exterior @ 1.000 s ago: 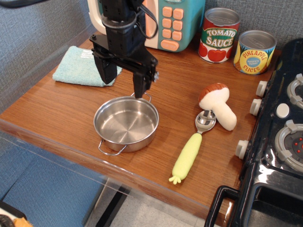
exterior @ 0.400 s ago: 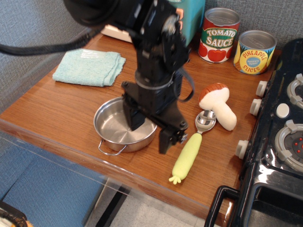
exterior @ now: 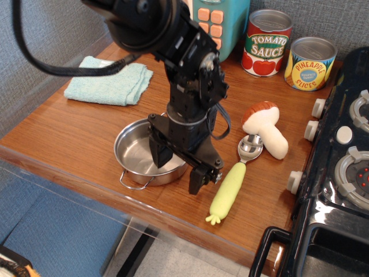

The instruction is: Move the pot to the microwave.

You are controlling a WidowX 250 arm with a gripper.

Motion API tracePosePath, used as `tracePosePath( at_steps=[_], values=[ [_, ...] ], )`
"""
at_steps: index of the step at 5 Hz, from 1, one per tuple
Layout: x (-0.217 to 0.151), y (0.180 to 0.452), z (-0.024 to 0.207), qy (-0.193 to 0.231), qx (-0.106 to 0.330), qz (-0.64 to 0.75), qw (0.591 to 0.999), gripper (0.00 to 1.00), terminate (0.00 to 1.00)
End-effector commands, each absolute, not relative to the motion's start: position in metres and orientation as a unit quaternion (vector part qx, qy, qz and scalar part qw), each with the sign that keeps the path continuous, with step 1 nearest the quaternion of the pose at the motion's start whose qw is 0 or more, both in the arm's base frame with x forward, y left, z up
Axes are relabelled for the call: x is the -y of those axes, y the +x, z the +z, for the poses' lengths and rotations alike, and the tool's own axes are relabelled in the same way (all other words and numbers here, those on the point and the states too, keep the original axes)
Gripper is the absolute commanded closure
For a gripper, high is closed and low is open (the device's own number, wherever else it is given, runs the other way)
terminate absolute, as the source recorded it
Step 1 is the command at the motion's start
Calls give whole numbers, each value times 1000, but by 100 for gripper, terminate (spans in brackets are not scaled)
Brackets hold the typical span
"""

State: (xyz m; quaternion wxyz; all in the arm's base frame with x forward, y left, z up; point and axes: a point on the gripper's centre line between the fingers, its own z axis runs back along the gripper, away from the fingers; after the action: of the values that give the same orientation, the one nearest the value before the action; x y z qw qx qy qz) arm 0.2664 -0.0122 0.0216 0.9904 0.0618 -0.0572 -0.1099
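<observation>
The steel pot [exterior: 136, 154] sits on the wooden counter near its front edge, one wire handle [exterior: 135, 183] pointing at me. My gripper [exterior: 179, 166] is open and straddles the pot's right rim: one finger is inside the pot, the other [exterior: 196, 182] is outside to the right. The arm hides the pot's right side. The teal microwave [exterior: 222, 26] stands at the back; only its right part with the peach-orange keypad shows, the rest is behind the arm.
A folded teal cloth [exterior: 109, 81] lies at the back left. A tomato sauce can [exterior: 266, 43] and a pineapple can [exterior: 311, 63] stand at the back right. A toy mushroom [exterior: 266, 128] and a green-handled spoon [exterior: 233, 183] lie right of the pot. A black stove [exterior: 340, 167] fills the right.
My arm swung from the back of the pot, near the microwave, forward and down to the pot's right rim. The open fingers now straddle the rim. The pot has not moved.
</observation>
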Motion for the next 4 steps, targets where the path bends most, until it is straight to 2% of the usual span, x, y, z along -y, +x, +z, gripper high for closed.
tracePosePath(
  at_steps=[1,2,3,4],
  values=[
    [-2,268,19,71,66,-105,990,100,0],
    [-4,269,21,69,67,-103,990,100,0],
    [-14,271,47,73,85,-103,988,100,0],
    [-23,285,82,66,111,-106,986,100,0]
  ],
)
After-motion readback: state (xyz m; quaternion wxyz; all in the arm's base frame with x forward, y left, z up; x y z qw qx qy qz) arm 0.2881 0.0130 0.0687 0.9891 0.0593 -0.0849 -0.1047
